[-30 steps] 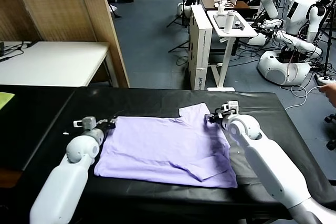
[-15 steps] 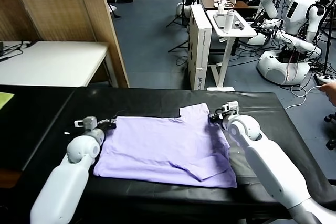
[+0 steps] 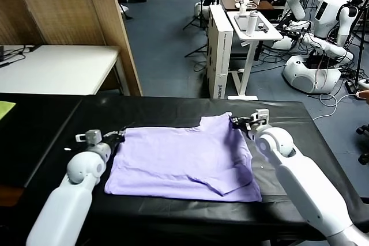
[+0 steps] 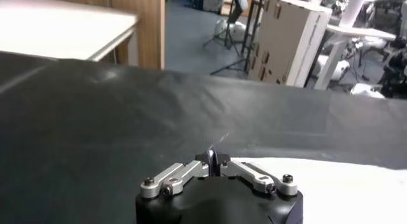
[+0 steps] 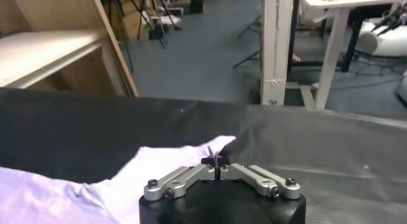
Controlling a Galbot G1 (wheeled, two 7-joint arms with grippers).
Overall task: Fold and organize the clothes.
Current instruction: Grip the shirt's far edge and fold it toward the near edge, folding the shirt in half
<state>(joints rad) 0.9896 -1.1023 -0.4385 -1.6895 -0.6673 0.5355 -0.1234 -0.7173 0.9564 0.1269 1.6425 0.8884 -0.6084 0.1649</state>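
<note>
My black-covered worktable, wooden partition behind its far-left corner, white table beside the partition, blue-grey floor beyond, white standing desk further back.

T-shirt: 1 face shown, the other hidden against the table; cut off by the frame edge in both wrist views. Yellow-green cloth: cut by the head view's left edge. Both arms: cut off by the lower edge.

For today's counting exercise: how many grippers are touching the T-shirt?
2: left gripper at the T-shirt's far left corner, right gripper at its far right corner.
</note>
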